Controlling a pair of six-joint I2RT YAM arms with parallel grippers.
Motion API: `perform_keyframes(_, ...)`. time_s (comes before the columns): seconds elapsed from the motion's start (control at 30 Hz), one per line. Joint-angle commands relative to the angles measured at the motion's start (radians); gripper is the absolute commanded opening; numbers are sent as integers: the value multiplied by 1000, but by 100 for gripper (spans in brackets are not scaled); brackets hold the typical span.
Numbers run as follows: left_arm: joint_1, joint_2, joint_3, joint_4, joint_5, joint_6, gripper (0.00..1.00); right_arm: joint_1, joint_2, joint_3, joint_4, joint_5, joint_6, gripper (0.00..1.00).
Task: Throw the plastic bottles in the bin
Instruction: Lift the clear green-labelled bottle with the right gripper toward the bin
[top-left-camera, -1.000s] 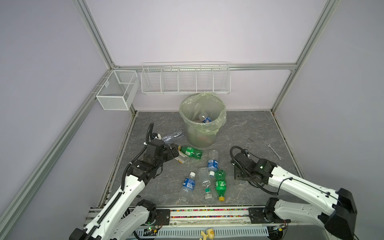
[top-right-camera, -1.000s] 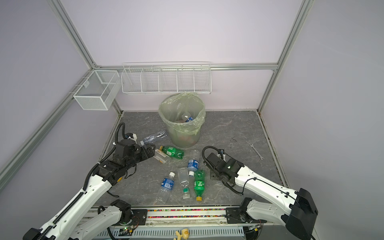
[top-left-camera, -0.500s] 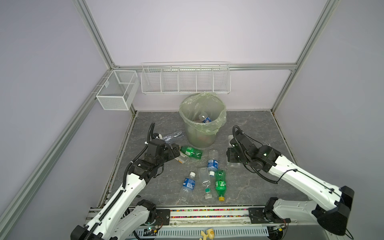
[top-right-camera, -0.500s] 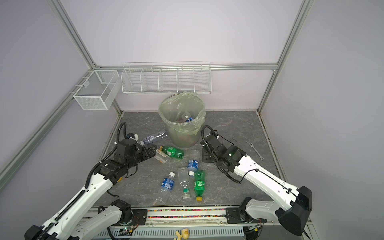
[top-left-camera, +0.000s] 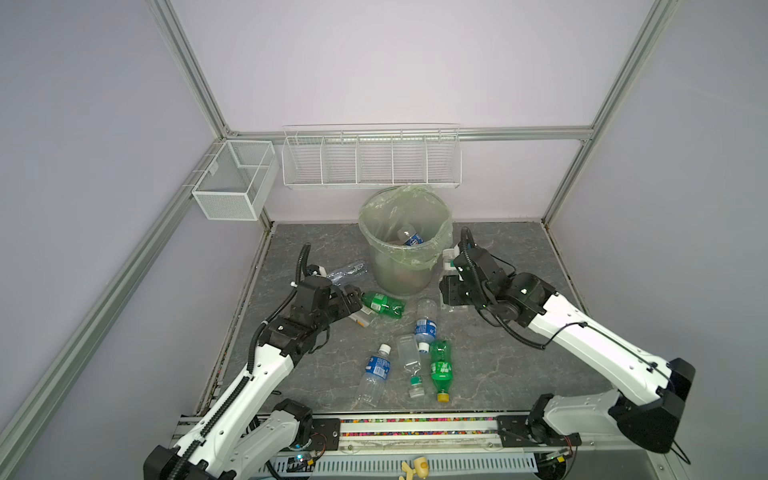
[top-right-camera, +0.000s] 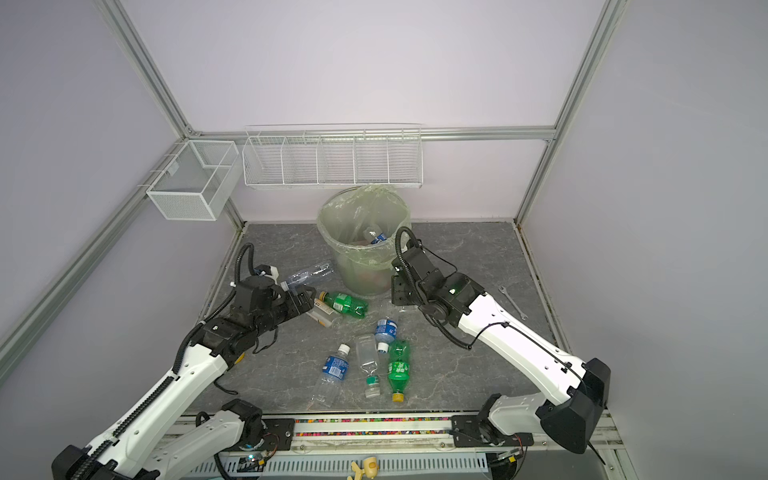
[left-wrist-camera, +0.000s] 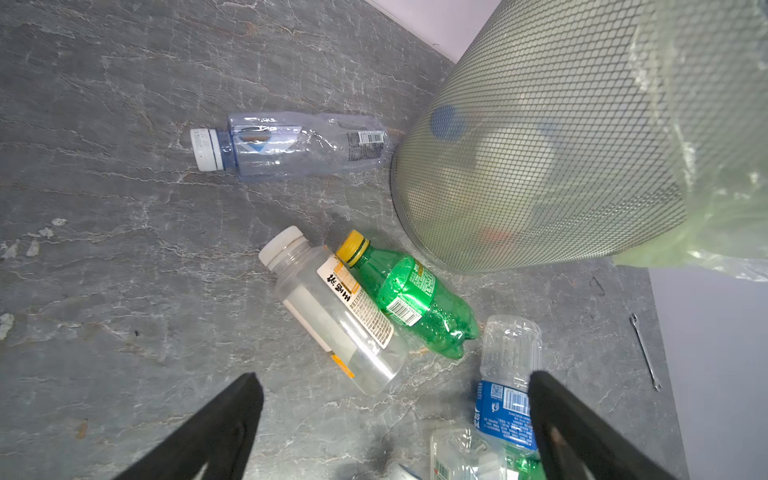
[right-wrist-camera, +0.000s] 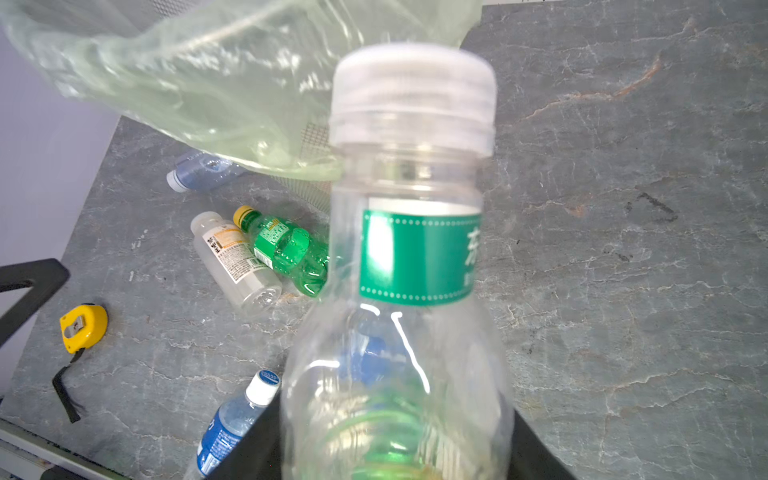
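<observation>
My right gripper (top-left-camera: 451, 286) (right-wrist-camera: 395, 419) is shut on a clear bottle with a green label and white cap (right-wrist-camera: 411, 257), held up beside the right wall of the bin (top-left-camera: 376, 249) (top-right-camera: 332, 232). The cap (top-left-camera: 449, 254) sits just below the rim. A blue-labelled bottle (top-left-camera: 411, 237) lies inside the bin. My left gripper (top-left-camera: 351, 303) (left-wrist-camera: 395, 399) is open and low, with nothing between its fingers, close to a white-capped clear bottle (left-wrist-camera: 336, 311) and a green bottle (left-wrist-camera: 409, 299) (top-left-camera: 382, 304). Several more bottles (top-left-camera: 426, 322) lie on the floor in front.
A bluish clear bottle (left-wrist-camera: 291, 145) lies against the bin's left base. A small wrench (top-right-camera: 511, 301) lies on the right floor, a yellow tape measure (right-wrist-camera: 83, 324) at the left. White wire baskets (top-left-camera: 370, 158) (top-left-camera: 232, 183) hang on the back and left walls.
My right arm has risen from the floor and swung back towards the bin's right side with the green-labelled bottle in its grip. The left arm has barely moved.
</observation>
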Motion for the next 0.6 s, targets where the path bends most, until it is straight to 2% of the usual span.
perform_keyframes(0.0,4,21,37,9,2,12,99,-5,-5,36,58,16,-36,59)
perform_keyframes(0.57,8,17,12,23,-3,17,99,-10,69,301,128,21,-165,59)
